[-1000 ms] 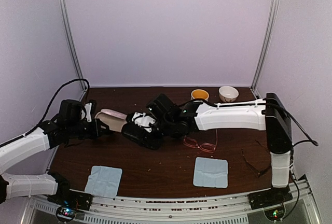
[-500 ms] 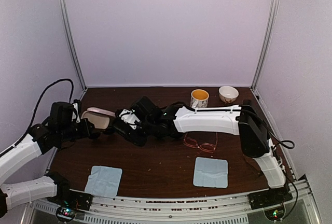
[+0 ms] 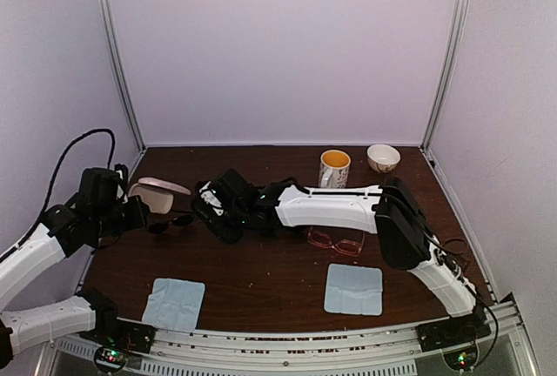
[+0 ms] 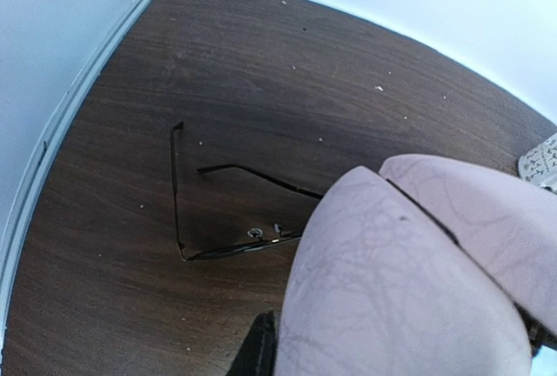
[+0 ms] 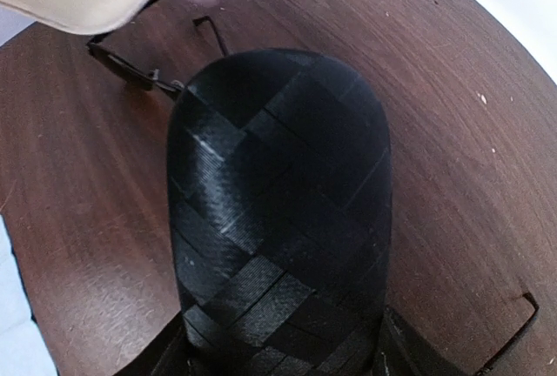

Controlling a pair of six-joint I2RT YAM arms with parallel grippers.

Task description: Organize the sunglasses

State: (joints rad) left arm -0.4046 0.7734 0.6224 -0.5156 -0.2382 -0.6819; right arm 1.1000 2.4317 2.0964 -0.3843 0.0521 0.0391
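Sunglasses: you have a dark pair (image 3: 171, 223) lying on the bench (image 3: 261, 280) at left centre of the top view, just below the pink case (image 4: 400, 280) that your left gripper (image 3: 137, 209) is clamped on. A pink pair (image 3: 338, 241) lies right of centre, just above a blue cloth (image 3: 353, 289). Your right gripper (image 3: 216, 211) grips the black case (image 5: 278, 202).

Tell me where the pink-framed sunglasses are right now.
In the top view, the translucent pink-red framed sunglasses lie right of centre, just past the right-hand light-blue square cloth and against the near edge of the right arm's white forearm.
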